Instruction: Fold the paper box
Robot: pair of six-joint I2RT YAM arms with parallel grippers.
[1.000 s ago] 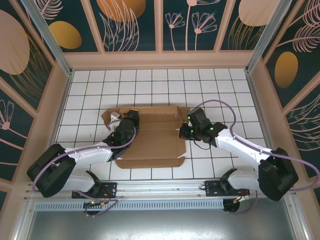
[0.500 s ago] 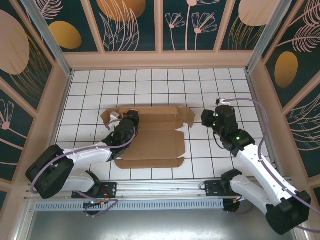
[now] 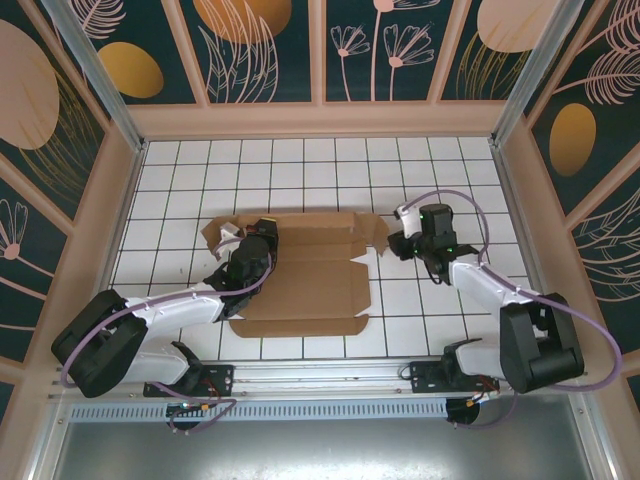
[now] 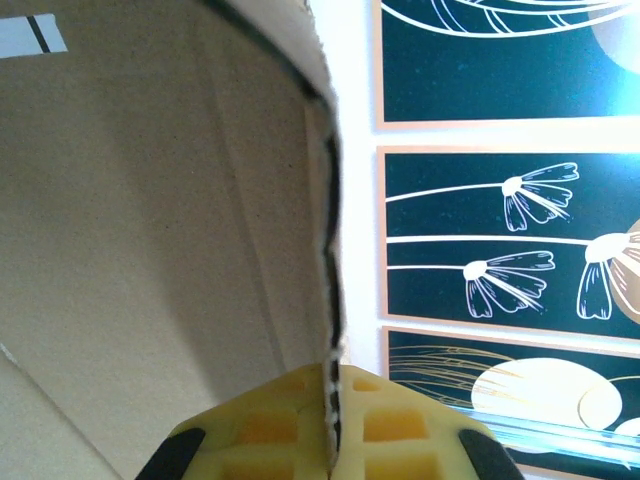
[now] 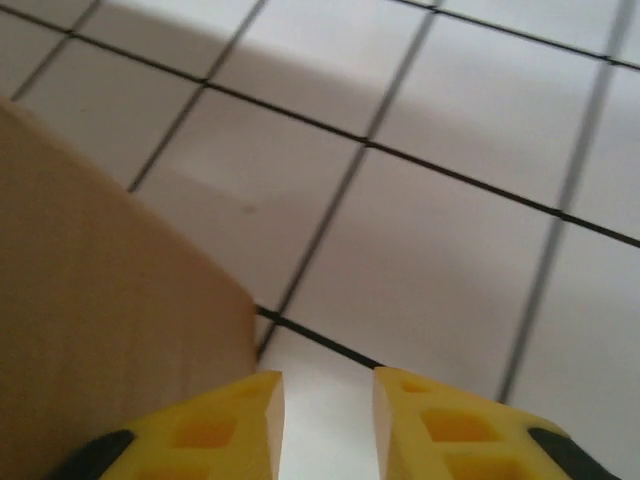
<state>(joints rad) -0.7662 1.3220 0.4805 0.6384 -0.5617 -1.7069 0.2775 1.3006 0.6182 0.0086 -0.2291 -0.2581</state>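
Observation:
The paper box (image 3: 300,275) lies as a flat brown cardboard sheet in the middle of the white tiled table, with its side flaps partly raised. My left gripper (image 3: 266,231) is at the sheet's far left part. In the left wrist view its yellow fingers (image 4: 400,430) are pressed together on a thin raised cardboard edge (image 4: 327,250). My right gripper (image 3: 398,240) hovers just beyond the box's right flap (image 3: 375,232). Its fingertips (image 5: 327,400) stand apart over bare tile, with the cardboard (image 5: 100,300) just left of them and nothing between them.
Beige frame walls with dark floral panels (image 3: 270,50) close in the table on three sides. A metal rail (image 3: 320,400) runs along the near edge by the arm bases. Bare tiles (image 3: 300,165) stretch behind the box and to its right (image 3: 450,170).
My right arm left the box's right edge, swung out to the right, then came back beside the right flap with its jaws now apart. The left arm and its grip are unchanged.

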